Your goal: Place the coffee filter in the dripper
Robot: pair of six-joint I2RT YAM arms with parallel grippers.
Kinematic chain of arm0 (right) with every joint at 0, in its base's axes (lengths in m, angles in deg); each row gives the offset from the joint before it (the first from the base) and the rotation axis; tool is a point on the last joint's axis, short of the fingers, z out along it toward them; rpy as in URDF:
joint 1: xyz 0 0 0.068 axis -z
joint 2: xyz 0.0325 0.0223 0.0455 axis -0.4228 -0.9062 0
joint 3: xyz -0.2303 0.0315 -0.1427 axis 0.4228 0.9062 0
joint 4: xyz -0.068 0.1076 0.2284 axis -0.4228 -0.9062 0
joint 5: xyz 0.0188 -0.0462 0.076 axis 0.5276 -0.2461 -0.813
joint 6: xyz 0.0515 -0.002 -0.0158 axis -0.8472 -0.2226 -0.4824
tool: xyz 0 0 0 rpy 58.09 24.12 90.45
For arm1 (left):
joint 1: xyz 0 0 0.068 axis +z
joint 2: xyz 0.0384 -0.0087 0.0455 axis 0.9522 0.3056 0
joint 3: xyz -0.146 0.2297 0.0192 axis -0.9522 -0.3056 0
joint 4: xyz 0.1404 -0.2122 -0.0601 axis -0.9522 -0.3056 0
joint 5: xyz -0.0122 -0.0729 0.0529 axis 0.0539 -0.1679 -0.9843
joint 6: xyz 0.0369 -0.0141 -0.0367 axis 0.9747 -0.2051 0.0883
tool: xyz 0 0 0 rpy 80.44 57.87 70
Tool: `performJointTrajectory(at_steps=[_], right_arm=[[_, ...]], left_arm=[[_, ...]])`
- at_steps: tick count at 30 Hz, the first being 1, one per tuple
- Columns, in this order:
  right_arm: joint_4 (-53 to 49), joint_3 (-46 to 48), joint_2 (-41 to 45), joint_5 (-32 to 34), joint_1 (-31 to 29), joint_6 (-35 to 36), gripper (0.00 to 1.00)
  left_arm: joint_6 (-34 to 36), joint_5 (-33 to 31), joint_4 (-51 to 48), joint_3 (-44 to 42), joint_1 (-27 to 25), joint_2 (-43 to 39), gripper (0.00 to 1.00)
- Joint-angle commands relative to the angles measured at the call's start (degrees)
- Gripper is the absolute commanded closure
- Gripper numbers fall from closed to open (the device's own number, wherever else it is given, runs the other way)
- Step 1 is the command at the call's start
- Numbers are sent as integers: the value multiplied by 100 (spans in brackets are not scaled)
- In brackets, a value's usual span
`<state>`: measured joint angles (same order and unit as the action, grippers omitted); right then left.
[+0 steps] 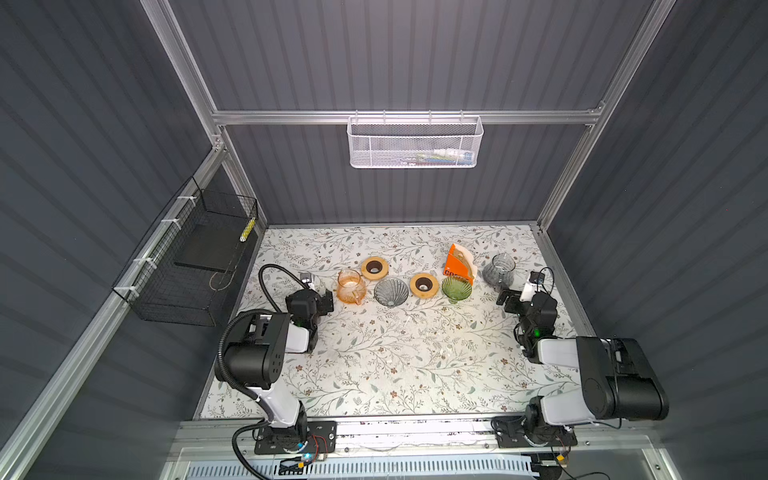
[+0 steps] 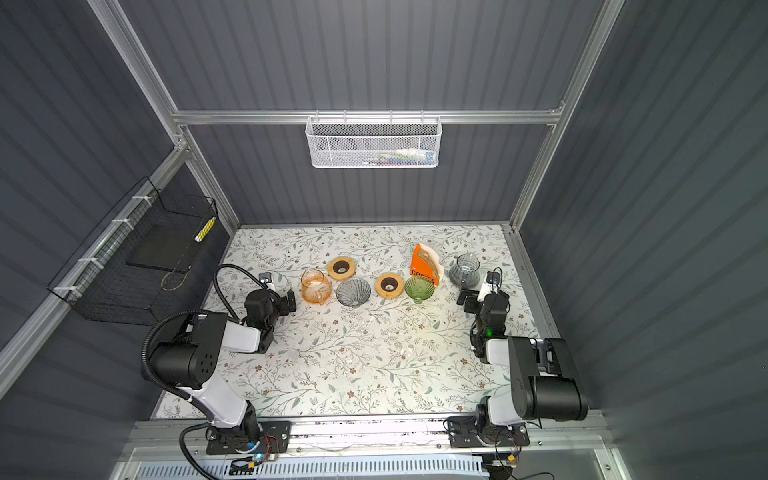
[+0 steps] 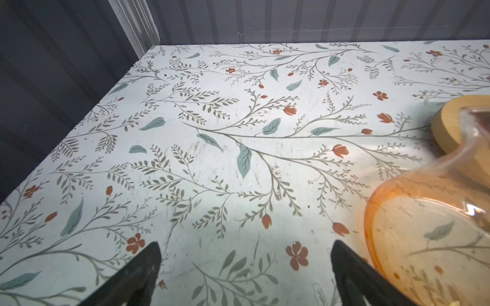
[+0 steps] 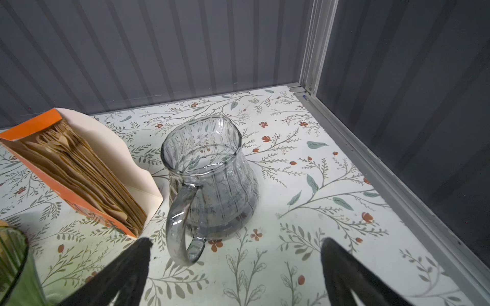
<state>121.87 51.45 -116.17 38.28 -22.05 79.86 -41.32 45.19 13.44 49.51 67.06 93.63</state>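
The coffee filters (image 4: 79, 169) – brown paper, packed on edge – sit in an open orange box (image 1: 459, 264) that stands right of centre in both top views, toward the far side of the floral worktop (image 1: 395, 365). None is lifted out.

Just below the box in the frame stands the green dripper (image 1: 456, 289), empty. Left of it along the same row come a wooden ring (image 1: 424, 284), then a grey dripper (image 1: 390, 291), also empty, then an orange glass carafe (image 1: 351, 286). A second wooden ring (image 1: 374, 267) lies just above the gap between the carafe and the grey dripper. Right of the box stands a grey glass carafe (image 1: 498, 270), upright, close beside the box in the right wrist view, its handle turned toward the camera.

The left pincer (image 1: 324, 301) hangs at the left end of the row, just beside the orange carafe. Its jaws are spread wide and grasp nothing. In the left wrist view its dark fingers (image 3: 138, 273) frame bare worktop.

The right pincer (image 1: 509, 299) hovers at the right of the frame, just below the grey carafe – released too, jaws wide apart, with the carafe handle between and beyond the tips in the right wrist view. It touches neither carafe nor box.

A white mesh basket (image 1: 415, 141) hangs on the back wall, upper centre. A black wire basket (image 1: 191, 257) is on the left wall.
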Motion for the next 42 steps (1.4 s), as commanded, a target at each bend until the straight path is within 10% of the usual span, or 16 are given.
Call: performJointTrajectory(at_steps=[1,23,29,42], right_arm=[[60,-100,-15,-42,11,41,1],[25,-127,-19,-41,11,41,1],[-13,-41,208,572,-28,-126,5],[-4291,-1255,2110,1654,-990,-993,18]], left_arm=[[100,50,134,76,40,51,0],[100,66,98,85,40,46,1],[21,-170,-356,114,31,-426,15],[-729,-380,-3456,887,-637,-2318,41]])
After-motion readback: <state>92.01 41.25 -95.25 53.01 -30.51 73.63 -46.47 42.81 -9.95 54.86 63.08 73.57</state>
